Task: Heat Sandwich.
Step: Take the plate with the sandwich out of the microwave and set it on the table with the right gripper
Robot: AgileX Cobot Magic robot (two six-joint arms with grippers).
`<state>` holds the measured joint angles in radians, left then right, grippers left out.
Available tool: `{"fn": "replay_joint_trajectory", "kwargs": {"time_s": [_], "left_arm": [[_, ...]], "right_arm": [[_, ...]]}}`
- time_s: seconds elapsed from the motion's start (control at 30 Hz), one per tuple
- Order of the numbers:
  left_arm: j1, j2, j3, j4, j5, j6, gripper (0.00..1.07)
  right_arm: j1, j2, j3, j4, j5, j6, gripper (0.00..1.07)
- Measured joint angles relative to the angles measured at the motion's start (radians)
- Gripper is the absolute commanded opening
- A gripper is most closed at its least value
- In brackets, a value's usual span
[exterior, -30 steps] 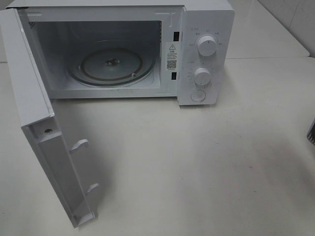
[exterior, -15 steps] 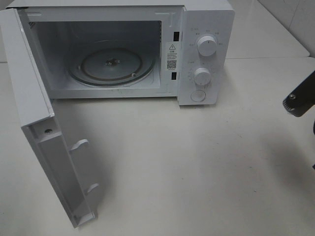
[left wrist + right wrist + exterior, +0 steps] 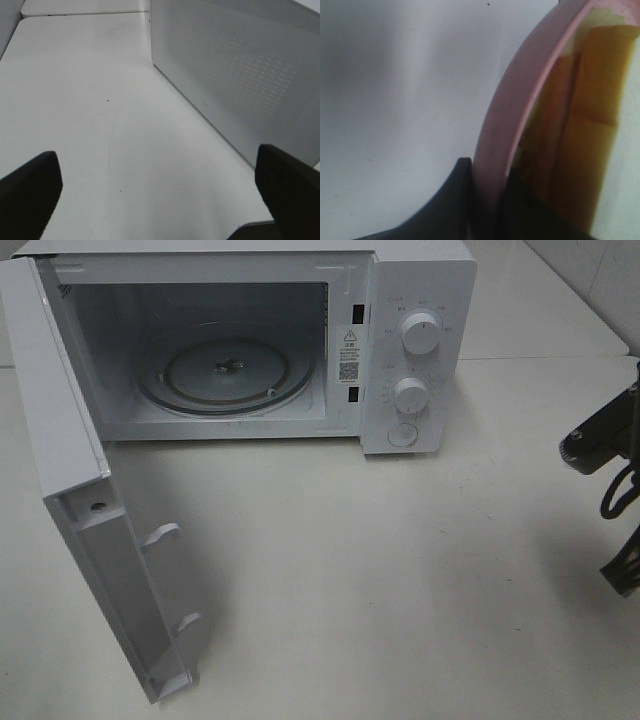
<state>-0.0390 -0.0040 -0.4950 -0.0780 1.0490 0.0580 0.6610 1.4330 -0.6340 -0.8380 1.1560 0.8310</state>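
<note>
In the right wrist view my right gripper [image 3: 487, 200] is shut on the rim of a pink plate [image 3: 520, 100]. The sandwich [image 3: 585, 115] lies on that plate, showing yellowish-orange filling and a pale edge. In the exterior high view only a black part of the right arm [image 3: 595, 440] shows, at the right edge; plate and sandwich are out of that view. The white microwave [image 3: 420, 340] stands at the back, its door [image 3: 80, 490] swung wide to the left and its glass turntable [image 3: 225, 375] bare. My left gripper [image 3: 160, 200] stands open above the table, holding nothing.
A dotted white panel of the microwave [image 3: 240, 75] runs close beside the left gripper. Two knobs [image 3: 418, 332] and a button sit on the microwave's right front. A seam [image 3: 540, 357] divides the white table [image 3: 400, 570] behind the microwave.
The right arm has come into the exterior high view from the right edge and moved a little further left. The microwave and its door have not moved.
</note>
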Motion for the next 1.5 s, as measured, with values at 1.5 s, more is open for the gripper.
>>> {"fn": "replay_joint_trajectory", "kwargs": {"time_s": [1.5], "left_arm": [[0.0, 0.0, 0.0, 0.0, 0.0, 0.0, 0.98]], "right_arm": [[0.0, 0.361, -0.006, -0.058, -0.262, 0.235, 0.03]]}}
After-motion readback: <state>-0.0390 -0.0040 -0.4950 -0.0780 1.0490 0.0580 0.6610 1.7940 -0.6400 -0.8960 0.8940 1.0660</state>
